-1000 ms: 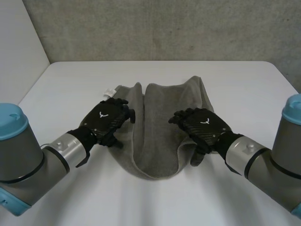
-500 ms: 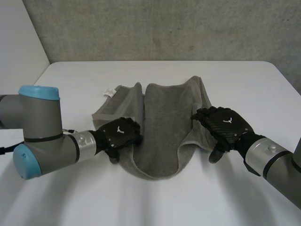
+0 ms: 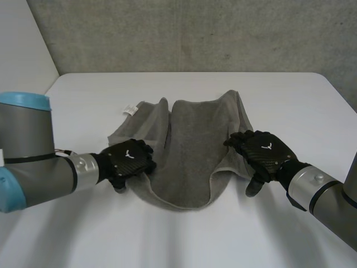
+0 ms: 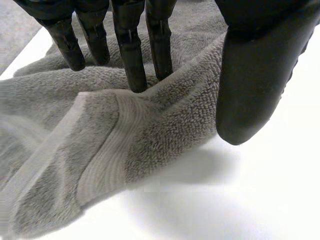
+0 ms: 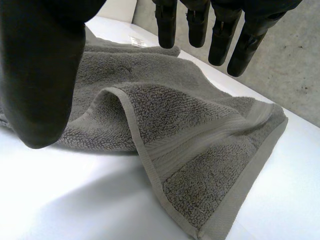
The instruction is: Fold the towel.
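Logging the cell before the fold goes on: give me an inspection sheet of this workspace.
surface: white table.
job's things: grey towel, rumpled, sides turned up, white label at its far left corner.
clutter: nothing seen.
robot hands: left robot hand open, fingertips on the towel's near left edge; right robot hand open, over its near right corner.
cables: nothing seen loose on the table.
surroundings: concrete wall behind the table.

The worktop (image 3: 189, 89) is white, its far corners rounded. A grey speckled wall (image 3: 195, 33) stands behind it, a pale panel (image 3: 22, 50) alongside.
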Action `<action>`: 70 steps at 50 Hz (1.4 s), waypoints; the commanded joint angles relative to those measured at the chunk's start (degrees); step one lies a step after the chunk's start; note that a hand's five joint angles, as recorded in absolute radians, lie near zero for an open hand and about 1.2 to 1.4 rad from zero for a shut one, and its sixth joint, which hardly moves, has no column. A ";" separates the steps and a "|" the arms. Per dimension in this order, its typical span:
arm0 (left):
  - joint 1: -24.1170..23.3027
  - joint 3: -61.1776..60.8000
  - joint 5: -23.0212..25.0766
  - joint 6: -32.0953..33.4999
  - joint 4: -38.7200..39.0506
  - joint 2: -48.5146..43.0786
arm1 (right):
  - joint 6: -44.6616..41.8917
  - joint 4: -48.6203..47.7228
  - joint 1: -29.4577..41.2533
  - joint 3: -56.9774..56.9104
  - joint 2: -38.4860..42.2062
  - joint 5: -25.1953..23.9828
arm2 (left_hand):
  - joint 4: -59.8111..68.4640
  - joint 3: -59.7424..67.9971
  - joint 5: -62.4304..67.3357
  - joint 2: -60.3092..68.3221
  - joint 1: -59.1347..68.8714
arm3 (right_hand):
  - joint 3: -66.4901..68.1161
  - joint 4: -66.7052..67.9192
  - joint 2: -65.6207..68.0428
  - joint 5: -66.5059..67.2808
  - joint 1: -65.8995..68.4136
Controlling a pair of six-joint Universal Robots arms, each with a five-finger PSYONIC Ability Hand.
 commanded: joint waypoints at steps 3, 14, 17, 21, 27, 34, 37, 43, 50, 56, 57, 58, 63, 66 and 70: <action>5.04 -5.81 0.01 1.04 -0.94 3.86 | -0.10 0.00 0.44 -0.05 -0.01 0.01 | -2.88 -2.46 6.77 6.87 6.82 | -1.22 -3.41 -3.86 -3.34 -3.78; 11.36 -11.08 1.07 0.86 -1.64 11.58 | -0.19 0.09 0.79 -0.32 1.04 0.01 | -2.88 -2.46 8.95 9.04 8.99 | -1.22 -3.41 -3.86 -3.34 -3.78; 11.98 -12.13 0.98 0.86 -1.64 12.64 | -0.19 0.09 0.88 -0.41 1.04 0.01 | -2.88 -2.46 9.46 9.56 9.51 | -1.22 -3.41 -3.86 -3.34 -3.78; 11.98 -12.84 0.89 0.78 -1.82 13.00 | -0.19 0.00 0.88 -0.49 1.04 0.01 | -2.88 -2.46 10.31 10.40 10.35 | -1.22 -3.41 -3.86 -3.34 -3.78; 11.89 -13.55 -0.77 0.78 -2.78 13.53 | -0.19 0.09 0.79 -0.58 1.04 0.01 | -2.88 -2.46 10.98 11.07 11.02 | -1.22 -3.41 -3.86 -3.34 -3.78; 11.98 -14.60 -4.46 -0.10 -3.84 13.53 | -0.19 0.00 0.79 -0.67 1.04 -0.07 | -2.88 -2.46 10.98 11.07 11.02 | -1.22 -3.41 -3.86 -3.34 -3.78; 11.98 -15.21 -5.61 -0.80 -3.84 13.96 | -0.19 0.00 0.79 -0.67 1.04 -0.07 | -2.88 -2.46 11.15 11.24 11.19 | -1.22 -3.41 -3.86 -3.34 -3.78; 12.59 -16.97 -6.05 -7.73 -3.32 18.35 | -0.19 0.00 0.88 -0.67 1.39 0.01 | -2.88 -2.46 13.84 13.93 13.88 | -1.22 -3.41 -3.86 -3.34 -3.78; 12.42 -18.03 -5.17 -14.96 0.29 21.96 | -0.19 -0.09 0.88 -0.93 1.75 0.10 | -2.88 -2.46 11.82 11.91 11.86 | -1.22 -3.41 -3.86 -3.34 -3.78; 11.45 -19.96 -2.28 -19.34 5.99 23.72 | -0.10 -0.09 1.05 -0.85 1.75 0.10 | -2.88 -2.46 -5.50 -5.40 -5.45 | -1.22 -3.41 -3.86 -3.34 -3.78; 11.19 -20.40 -1.92 -19.79 7.05 24.07 | -0.19 -0.09 1.06 -0.76 1.83 0.10 | -2.88 -2.46 -8.67 -8.58 -8.63 | -1.22 -3.41 -3.86 -3.34 -3.78; 11.19 -20.40 -1.92 -19.79 7.06 24.07 | -0.19 -0.09 1.06 -0.76 1.83 0.10 | -2.88 -2.46 -8.70 -8.61 -8.66 | -1.22 -3.41 -3.86 -3.34 -3.78; 10.57 -21.28 -1.92 -19.97 9.96 24.34 | -0.19 -0.09 0.97 -0.67 1.83 0.10 | -2.88 -2.46 -20.64 -20.55 -20.60 | -1.22 -3.41 -3.86 -3.34 -3.78; 10.31 -21.81 -1.83 -19.79 11.89 24.07 | -0.19 -0.09 1.06 -0.67 1.83 0.10 | -2.88 -2.46 -20.98 -20.89 -20.94 | -1.22 -3.41 -3.86 -3.34 -3.78; 10.13 -22.68 -1.66 -19.26 15.48 23.55 | -0.19 0.00 1.06 -0.67 1.83 0.10 | -2.88 -2.46 -20.81 -20.72 -20.77 | -1.22 -3.41 -3.86 -3.34 -3.78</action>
